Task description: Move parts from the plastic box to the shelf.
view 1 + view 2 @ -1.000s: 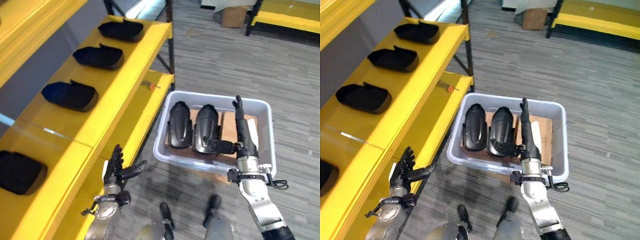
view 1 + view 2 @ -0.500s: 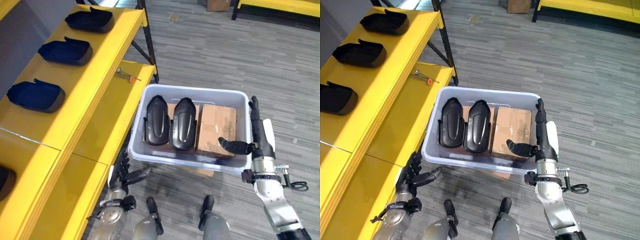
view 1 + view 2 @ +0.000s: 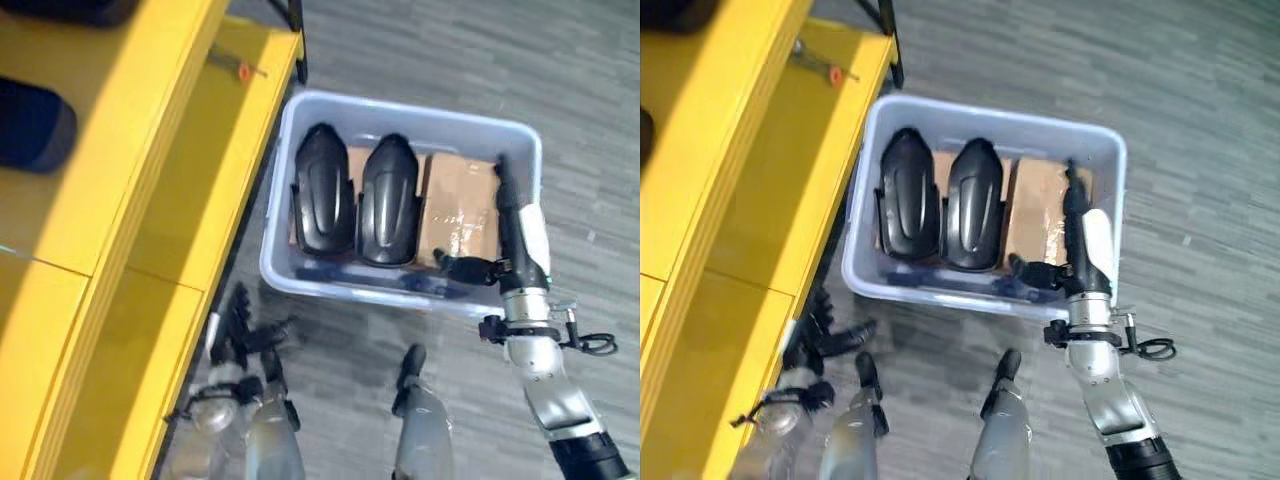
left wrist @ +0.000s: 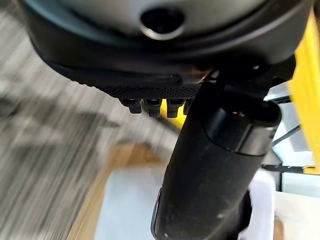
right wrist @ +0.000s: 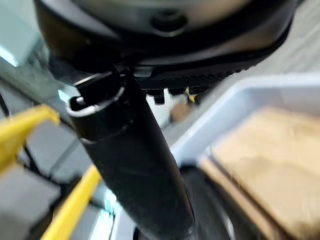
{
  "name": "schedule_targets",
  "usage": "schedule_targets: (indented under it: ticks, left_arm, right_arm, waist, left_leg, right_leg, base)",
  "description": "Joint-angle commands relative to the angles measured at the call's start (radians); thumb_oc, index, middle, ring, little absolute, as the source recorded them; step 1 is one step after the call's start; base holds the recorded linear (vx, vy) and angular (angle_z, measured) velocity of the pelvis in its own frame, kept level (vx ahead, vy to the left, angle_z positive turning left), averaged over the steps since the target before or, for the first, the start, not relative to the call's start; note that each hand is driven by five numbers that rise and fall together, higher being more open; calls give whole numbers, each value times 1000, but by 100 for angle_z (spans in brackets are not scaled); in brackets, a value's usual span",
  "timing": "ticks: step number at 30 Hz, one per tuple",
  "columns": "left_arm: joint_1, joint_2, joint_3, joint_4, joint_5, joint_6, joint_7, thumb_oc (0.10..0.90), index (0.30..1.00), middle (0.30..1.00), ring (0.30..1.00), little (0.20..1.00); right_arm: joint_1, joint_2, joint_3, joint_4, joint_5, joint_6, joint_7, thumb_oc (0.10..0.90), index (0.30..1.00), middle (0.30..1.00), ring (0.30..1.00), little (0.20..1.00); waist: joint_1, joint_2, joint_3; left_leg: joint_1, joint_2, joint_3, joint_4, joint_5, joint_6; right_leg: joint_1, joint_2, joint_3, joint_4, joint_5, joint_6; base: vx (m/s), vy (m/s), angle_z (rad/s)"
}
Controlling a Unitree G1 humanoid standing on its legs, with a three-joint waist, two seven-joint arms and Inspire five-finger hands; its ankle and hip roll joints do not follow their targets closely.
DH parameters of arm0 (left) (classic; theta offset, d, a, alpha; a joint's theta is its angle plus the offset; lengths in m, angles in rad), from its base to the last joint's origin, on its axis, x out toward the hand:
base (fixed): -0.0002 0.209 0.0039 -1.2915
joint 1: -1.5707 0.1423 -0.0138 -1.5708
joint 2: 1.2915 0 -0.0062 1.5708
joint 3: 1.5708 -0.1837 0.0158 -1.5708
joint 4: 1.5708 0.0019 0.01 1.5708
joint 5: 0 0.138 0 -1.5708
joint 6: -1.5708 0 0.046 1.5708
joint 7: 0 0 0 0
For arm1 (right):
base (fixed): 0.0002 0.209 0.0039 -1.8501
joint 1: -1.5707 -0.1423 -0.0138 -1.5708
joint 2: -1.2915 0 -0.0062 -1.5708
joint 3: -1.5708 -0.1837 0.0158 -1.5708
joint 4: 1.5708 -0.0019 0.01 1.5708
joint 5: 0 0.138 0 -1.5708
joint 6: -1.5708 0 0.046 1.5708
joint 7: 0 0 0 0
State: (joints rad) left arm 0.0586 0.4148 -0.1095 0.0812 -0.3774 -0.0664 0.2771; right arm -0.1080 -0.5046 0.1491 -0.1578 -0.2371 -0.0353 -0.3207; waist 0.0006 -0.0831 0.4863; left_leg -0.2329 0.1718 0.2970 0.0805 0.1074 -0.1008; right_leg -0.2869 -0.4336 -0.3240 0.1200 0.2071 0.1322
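Parts: two black parts (image 3: 358, 197) lie side by side in the plastic box (image 3: 518, 152).
Right robot hand (image 3: 505, 262): fingers straight, holding nothing, over the box's right side.
Left robot hand (image 3: 238, 327): fingers spread, empty, near the shelf (image 3: 130, 190).
Advice: lower the right robot hand onto the nearer part and curl round its edge.

No text, number or sign can be read anywhere in view. The cardboard box (image 3: 458, 205), at about 3 o'clock inside the plastic box (image 3: 520, 150), carries some pale marks on its top face, possibly a label or tape; too blurred to say. The two black parts (image 3: 357, 195) beside it show no marking. The yellow shelf (image 3: 110, 180) at 9 o'clock shows none either.
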Motion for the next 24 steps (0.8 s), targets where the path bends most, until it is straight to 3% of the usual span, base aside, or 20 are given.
schedule_targets:
  ticks: [1, 8, 24]
  left_arm:
    - [65, 4, 62, -150, 68, -85, 27, 900, 1000, 1000, 1000, 1000]
    - [26, 5, 64, -153, 90, -81, 51, 900, 1000, 1000, 1000, 1000]
    - [-50, -8, 33, -147, 102, -81, 94, 900, 1000, 1000, 1000, 1000]
  right_arm:
    - [-93, -60, -80, -104, -79, -51, -51, 900, 1000, 1000, 1000, 1000]
    - [-110, -57, -92, -100, -112, -37, -69, 900, 1000, 1000, 1000, 1000]
    - [-216, -43, 28, 2, -265, 13, -83, 900, 1000, 1000, 1000, 1000]
  waist:
    - [-8, 18, -68]
    - [-21, 7, -38]
    - [-25, 0, 24]
  left_leg:
    - [-50, 59, -21, 99, -100, -43]
    - [-97, 64, -5, 123, -107, -42]
    - [-143, 77, -7, 144, -109, -43]
  right_leg:
    - [32, 40, -2, -34, -75, 81]
    - [-9, 26, -9, -18, -66, 85]
    - [-68, 32, -6, -1, -48, 84]
  base:
    - [37, 70, 22]
    - [14, 45, 5]
    - [-2, -4, -5]
